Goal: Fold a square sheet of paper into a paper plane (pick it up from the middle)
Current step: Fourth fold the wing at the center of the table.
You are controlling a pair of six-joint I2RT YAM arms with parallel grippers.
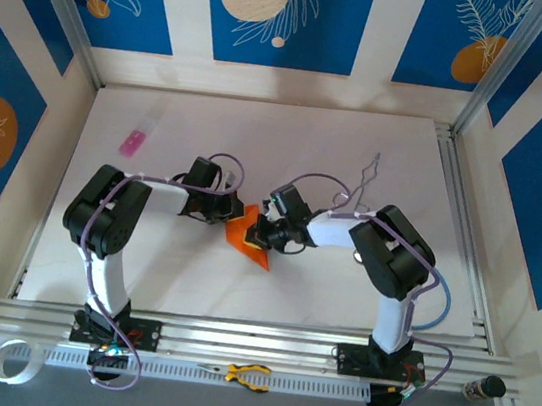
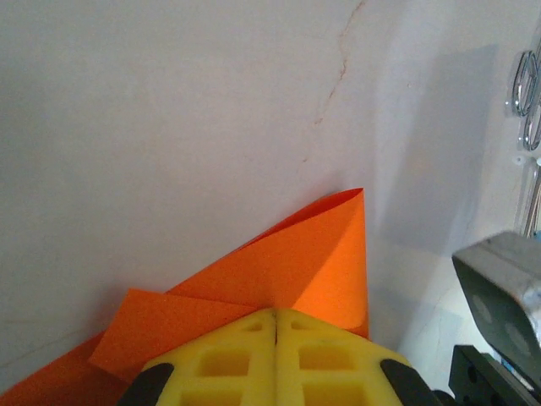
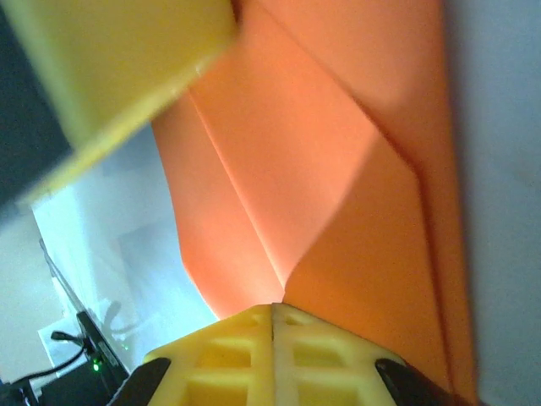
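Top external: orange paper (image 1: 249, 240) central, table (image 1: 358, 155) edges distant.

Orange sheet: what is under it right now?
White table shows around the orange sheet, whose folded layers overlap. The shut left gripper and right gripper cover its near edges; directly beneath is hidden.

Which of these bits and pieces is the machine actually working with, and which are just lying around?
Part of the job:
- folded orange paper
- left tool, closed at the paper
- right tool, closed at the paper

Just lying about:
- small pink object
- yellow-handled pliers
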